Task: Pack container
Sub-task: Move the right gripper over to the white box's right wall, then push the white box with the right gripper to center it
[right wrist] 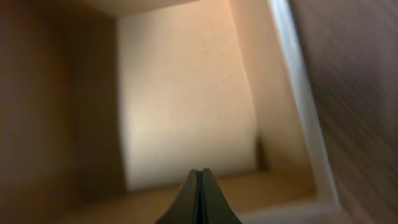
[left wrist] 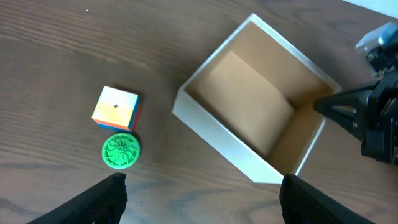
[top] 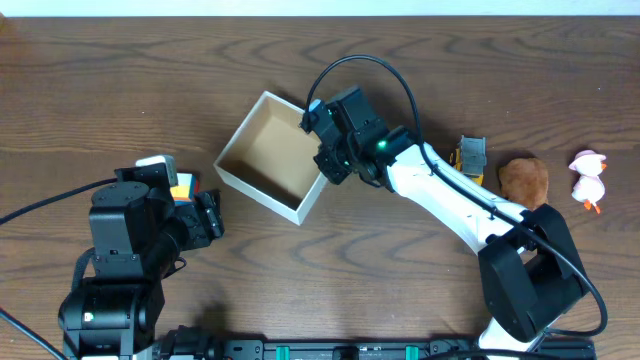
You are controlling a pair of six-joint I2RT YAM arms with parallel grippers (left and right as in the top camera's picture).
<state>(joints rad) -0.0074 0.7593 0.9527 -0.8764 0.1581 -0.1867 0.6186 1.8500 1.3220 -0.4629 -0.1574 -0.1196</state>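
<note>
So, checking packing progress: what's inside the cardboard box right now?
The cardboard box shows only its bare tan floor and walls, no toy. The shut right gripper covers part of one corner from overhead.

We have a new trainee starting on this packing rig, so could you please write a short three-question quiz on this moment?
1. True or false: the container already holds a toy.
2. What lies right beside the multicoloured cube? A) green disc B) red ball C) blue cup
3. Fill in: over the container, the jaws of the right gripper are ____.

Key: 1 false; 2 A; 3 shut.
</note>
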